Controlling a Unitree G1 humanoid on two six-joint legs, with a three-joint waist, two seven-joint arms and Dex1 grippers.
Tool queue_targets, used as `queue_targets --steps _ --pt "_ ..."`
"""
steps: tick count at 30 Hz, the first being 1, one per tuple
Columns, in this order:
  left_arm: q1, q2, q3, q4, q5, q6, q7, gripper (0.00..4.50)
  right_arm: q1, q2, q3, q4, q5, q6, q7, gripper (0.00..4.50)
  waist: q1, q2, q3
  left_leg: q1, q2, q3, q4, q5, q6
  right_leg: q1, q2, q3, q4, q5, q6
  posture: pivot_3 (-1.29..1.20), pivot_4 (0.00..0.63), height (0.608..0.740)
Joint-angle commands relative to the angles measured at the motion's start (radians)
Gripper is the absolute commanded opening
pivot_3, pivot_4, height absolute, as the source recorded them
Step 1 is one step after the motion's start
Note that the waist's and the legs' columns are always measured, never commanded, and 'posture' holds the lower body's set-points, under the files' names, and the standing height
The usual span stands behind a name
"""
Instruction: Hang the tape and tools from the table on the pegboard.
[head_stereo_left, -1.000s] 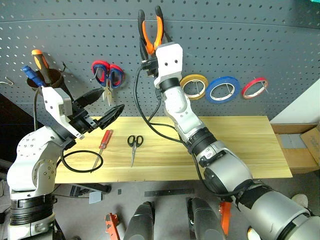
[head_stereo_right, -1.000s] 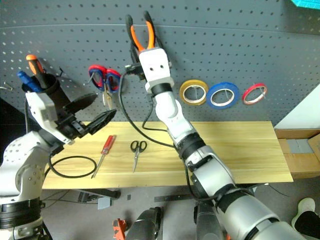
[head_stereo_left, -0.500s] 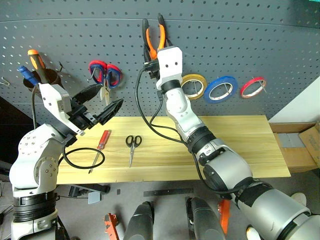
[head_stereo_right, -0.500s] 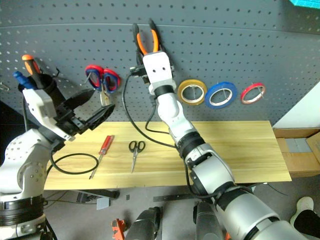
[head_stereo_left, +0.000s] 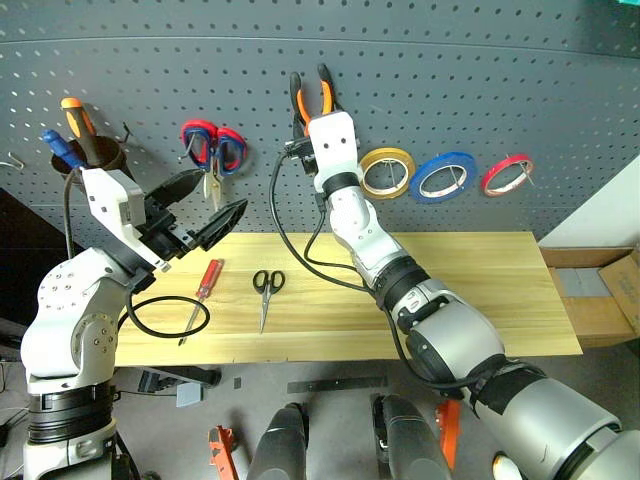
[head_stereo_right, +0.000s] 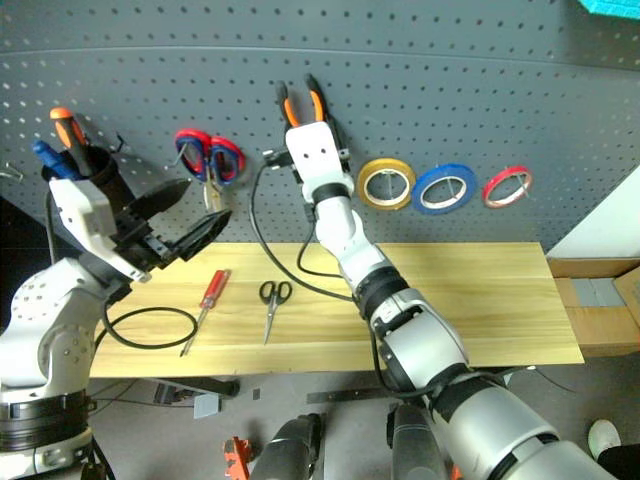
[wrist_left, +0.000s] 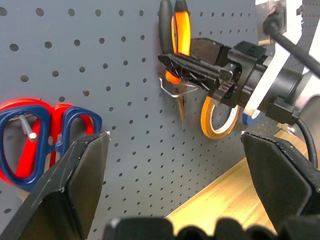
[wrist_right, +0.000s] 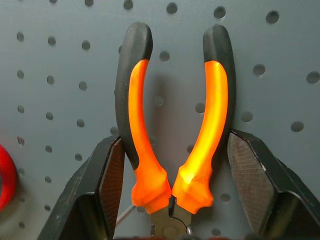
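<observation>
Orange-and-black pliers (wrist_right: 172, 125) gripped by right hand (head_stereo_left: 312, 100), handles up against pegboard (head_stereo_left: 480, 60), just left of yellow tape roll (head_stereo_left: 387, 171). Blue tape (head_stereo_left: 445, 177) hangs right of yellow roll. Left hand (head_stereo_left: 200, 205) wide open, empty. Screwdriver (head_stereo_left: 200, 295) and black scissors (head_stereo_left: 266, 290) lie on desk (head_stereo_left: 480, 290) below pliers. Settle pliers onto hook (wrist_left: 172, 87) squarely before releasing.
</observation>
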Motion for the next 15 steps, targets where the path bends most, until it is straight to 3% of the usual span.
queue_targets --steps 1,8,13,15 --pt "-0.007 0.003 0.009 -0.010 0.007 -0.025 0.002 4.50 -0.032 0.148 -0.030 -0.007 0.019 0.027 -0.020 2.60 0.001 0.000 0.000 0.000 0.000 0.000 0.000 0.000 0.000 0.000 0.000 0.000 0.000 0.000 0.000 0.13 0.207 0.740" --pt "0.003 -0.016 0.005 -0.015 0.015 -0.031 0.011 4.50 0.000 0.158 -0.017 -0.040 0.019 0.057 -0.021 2.60 0.003 0.000 0.000 0.000 0.000 -0.002 0.000 0.001 -0.001 0.001 0.001 -0.001 0.001 0.001 -0.001 0.12 0.209 0.740" --pt "0.000 -0.016 0.004 -0.010 0.018 -0.032 0.011 4.50 0.006 0.158 -0.012 -0.050 0.019 0.078 -0.027 4.28 0.003 0.000 0.000 0.000 0.000 -0.002 0.000 0.001 -0.001 0.001 0.001 -0.001 0.001 0.001 -0.002 0.12 0.211 0.740" --pt "-0.002 -0.015 0.003 -0.007 0.018 -0.032 0.010 4.50 0.008 0.156 -0.009 -0.052 0.019 0.087 -0.027 4.49 0.003 0.000 0.000 0.000 0.000 -0.002 0.000 0.001 -0.001 0.001 0.001 -0.002 0.001 0.001 -0.002 0.11 0.212 0.740"
